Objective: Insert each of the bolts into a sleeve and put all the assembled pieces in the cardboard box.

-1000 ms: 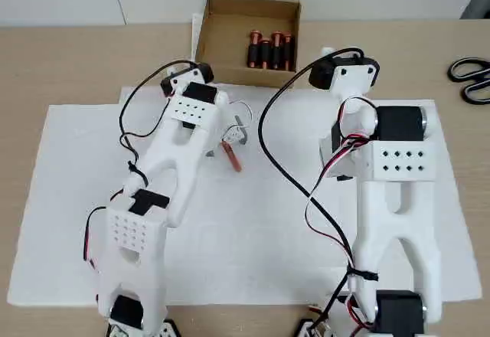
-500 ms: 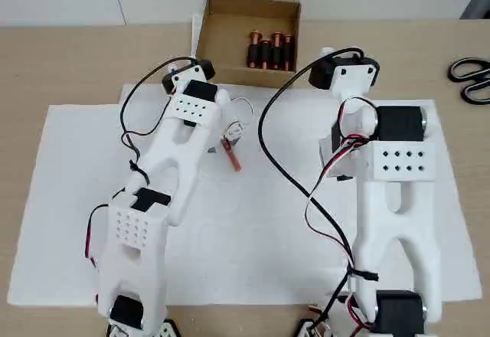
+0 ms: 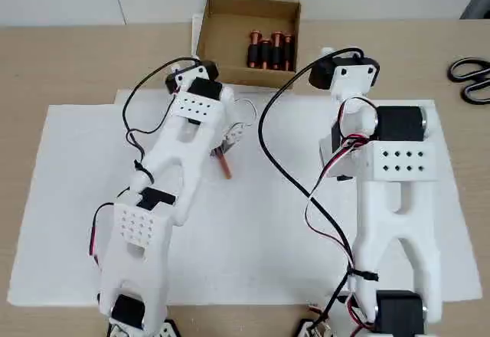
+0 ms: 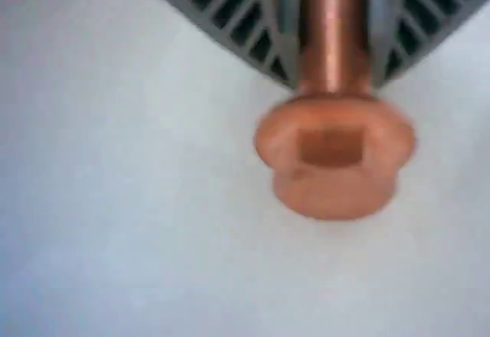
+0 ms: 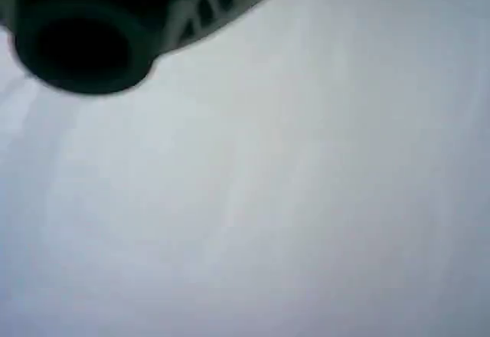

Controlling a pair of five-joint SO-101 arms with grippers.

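My left gripper [image 3: 230,144] [image 4: 333,61] is shut on a copper bolt [image 3: 224,163] [image 4: 333,157], whose flanged head sticks out past the grey ribbed fingers [image 4: 230,15] just above the white sheet. My right gripper [image 5: 115,11] hangs under its arm, low over the sheet. It grips a black sleeve [image 5: 80,46], open end facing the camera. The cardboard box [image 3: 222,15] stands at the table's far edge, beyond both grippers. Several assembled copper-and-black pieces [image 3: 269,50] lie side by side inside it.
A white paper sheet [image 3: 253,230] covers the table's middle under both arms. Black scissors [image 3: 471,76] lie at the far right on the bare wood. A black cable [image 3: 276,145] loops from the right arm across the sheet between the arms.
My left gripper has shifted a little toward the near side with the bolt, which now points more downward. The right arm has stayed still.
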